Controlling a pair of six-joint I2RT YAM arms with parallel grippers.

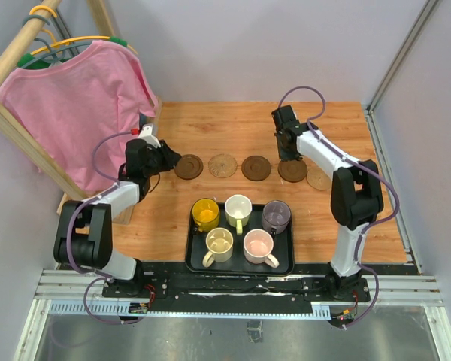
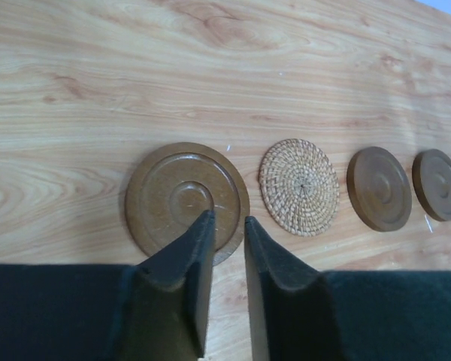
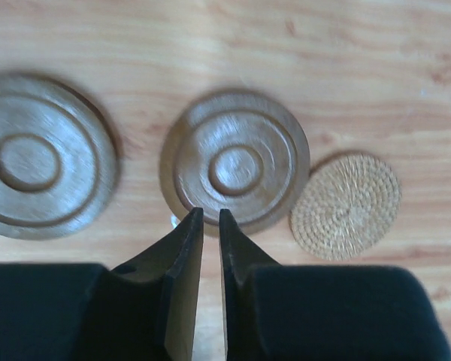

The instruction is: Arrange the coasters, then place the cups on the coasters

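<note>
- Coasters (image 1: 256,168) lie in a row mid-table; arranging isn't quite done.
- Left gripper (image 2: 225,219), right gripper (image 3: 210,213): jaws slightly apart, empty, above coasters.
- Cups (image 1: 238,209) wait on tray (image 1: 239,270); next I lower the right gripper, grab the brown coaster.

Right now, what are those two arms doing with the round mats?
Five coasters lie in a row on the table. The left gripper hovers at the edge of the leftmost brown coaster, the right gripper at a brown coaster beside the woven one on the far right; both have fingers slightly apart, gripping nothing. The five mugs sit on the black tray, none on a coaster yet.
</note>
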